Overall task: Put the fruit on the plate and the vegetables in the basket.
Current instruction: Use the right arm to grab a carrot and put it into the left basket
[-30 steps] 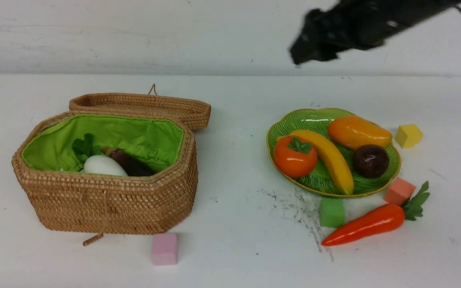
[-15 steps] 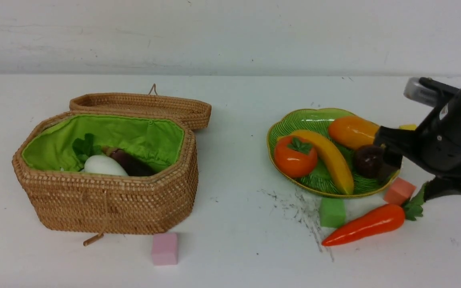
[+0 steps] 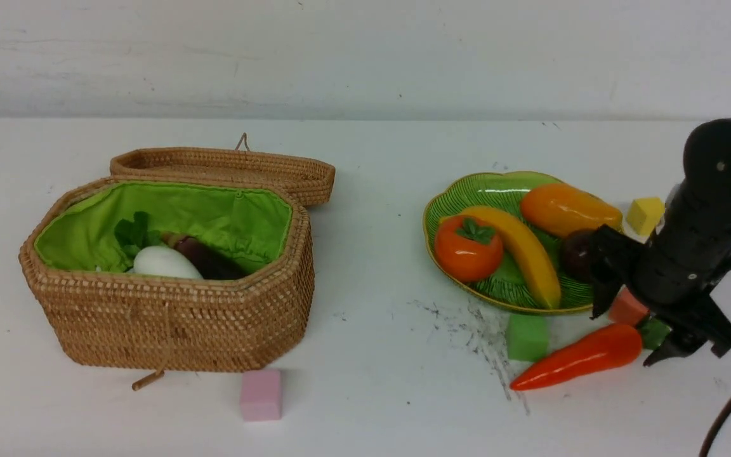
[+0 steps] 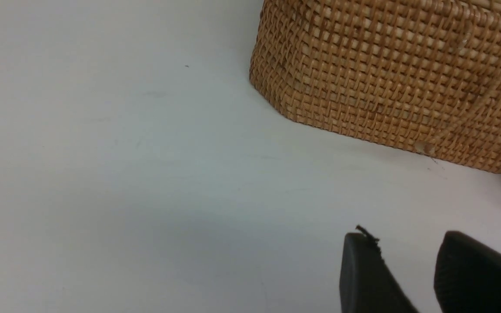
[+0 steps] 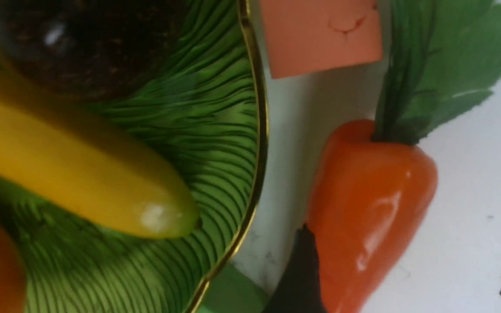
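- Right hand [image 3: 624, 337] is hovering over the thick, leafy end of the carrot [image 3: 581, 357], fingers standing wide, nothing between them being gripped
- Carrot is lying on the desk [image 3: 372, 406], outside the plate [image 3: 492, 297], on its robot-facing side; green block [image 3: 527, 337] and salmon block [image 3: 628, 308] are sitting between
- Long axis is running slantwise: thin tip pointing left and toward the robot, leafy top pointing right and away
- Wrist view is showing the fingers straddling the body, carrot sitting nearer the plate-side finger, so the coming grip is probably needing a small shift to center
- Left hand [image 4: 405, 234] is waiting by the basket [image 4: 385, 78], slightly parted, empty, far from the carrot; right is clearly being the nearer one
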